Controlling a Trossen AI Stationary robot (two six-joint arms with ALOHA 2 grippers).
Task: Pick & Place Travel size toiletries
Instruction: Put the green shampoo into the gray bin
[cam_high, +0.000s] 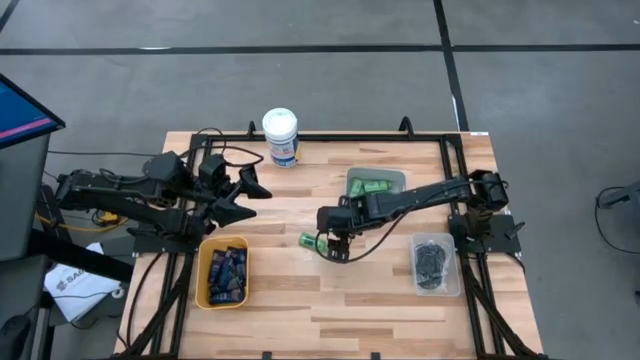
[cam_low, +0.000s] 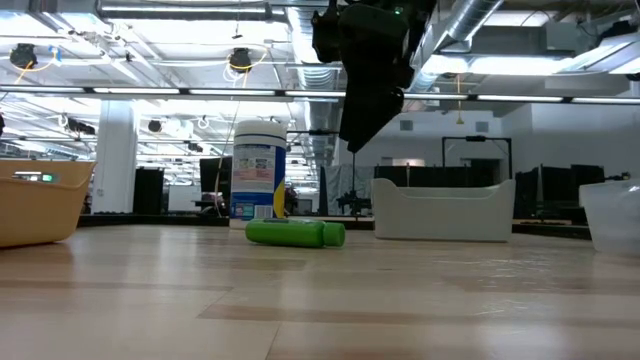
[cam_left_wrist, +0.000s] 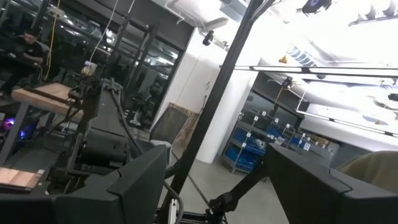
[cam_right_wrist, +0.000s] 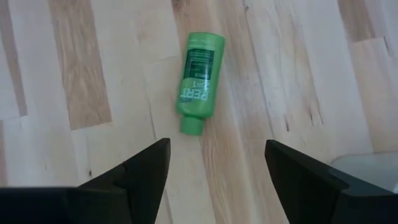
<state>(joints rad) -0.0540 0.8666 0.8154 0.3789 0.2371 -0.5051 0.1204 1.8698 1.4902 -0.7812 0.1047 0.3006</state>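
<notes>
Near the middle of the tabletop (cam_high: 330, 300), one small green bottle (cam_high: 311, 240) lies on its side on the bare wood, alone, label up with its cap end toward the right arm's fingers in the right wrist view (cam_right_wrist: 199, 81). In the low view it lies flat (cam_low: 294, 233), in front of the tall white canister (cam_low: 258, 170).

Right gripper (cam_high: 336, 247): hovering above the bottle, not touching it. The low view shows it well clear of the wood (cam_low: 368, 105). Jaws wide, nothing held; the bottle shows ahead of the gap between the two dark fingers (cam_right_wrist: 140, 171).

Left gripper (cam_high: 240, 203): raised over the left part of the tabletop, beyond the yellow bin (cam_high: 222, 273). Its wrist camera looks out into the room. Jaws spread wide, nothing between them; both fingers are seen against the room.

Containers:
- Yellow bin, toward the front-left corner, holds dark navy tubes (cam_high: 228, 272).
- Pale tray (cam_high: 376, 184), toward the back edge right of centre, holds more green bottles (cam_high: 372, 187); the right arm passes over its front edge.
- Clear tray (cam_high: 436, 265), near the right edge, holds dark grey tins (cam_high: 432, 260).
- White canister with blue label (cam_high: 281, 137), upright at the back edge, left of centre.
</notes>
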